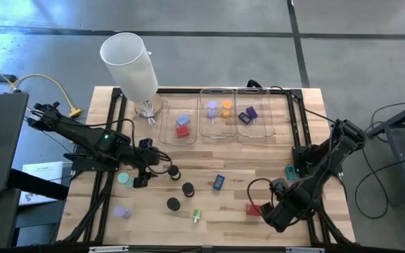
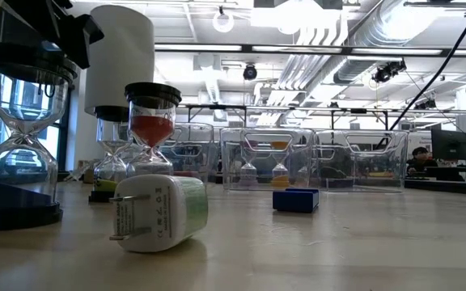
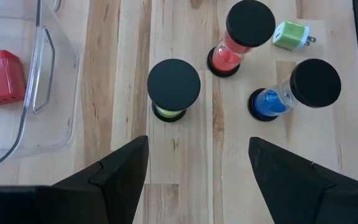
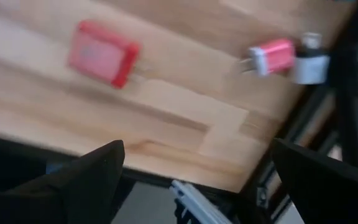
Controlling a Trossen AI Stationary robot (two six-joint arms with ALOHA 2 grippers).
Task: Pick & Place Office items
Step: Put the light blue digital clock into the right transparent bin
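Left tool (image 3: pixel 197 165), fingers apart, faces the green-sand hourglass (image 3: pixel 173 89): light, top-heavy, likely fragile glass, best gripped across its black cap.

the red charger (image 3: pixel 0 78) is cut off by the left wrist view's edge.

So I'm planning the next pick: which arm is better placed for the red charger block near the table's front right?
The right. Its open tool hangs just beside the red charger block, which shows in its wrist view. The left tool, also open, sits over the black-capped sand timers across the table.
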